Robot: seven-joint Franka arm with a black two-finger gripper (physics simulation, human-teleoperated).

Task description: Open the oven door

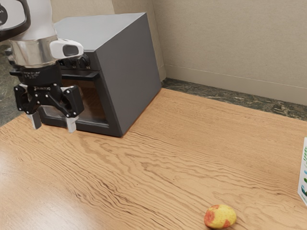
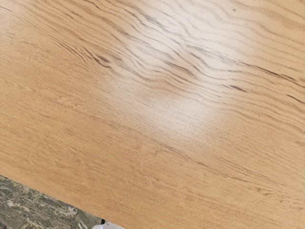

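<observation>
The honey-brown worktop (image 1: 158,167) has darker wavy grain, and beyond its edge nearest the beige wall (image 1: 230,43) the floor (image 1: 211,93) is marbled dark green-grey. The oven (image 1: 129,72) is dark grey with a paler top; the fruit (image 1: 220,216) is yellow blotched with red.

One dark grey, box-shaped oven (image 1: 132,76) stands near the jaws, with one black bar handle (image 1: 84,76) and at least two round, dark knobs (image 1: 84,61). Well apart from the jaws are one oval, yellow-and-red fruit (image 1: 220,216) and one white, green-printed carton (image 1: 303,179). One brown, wood-grained bench (image 1: 158,158) lies below the jaws.
</observation>
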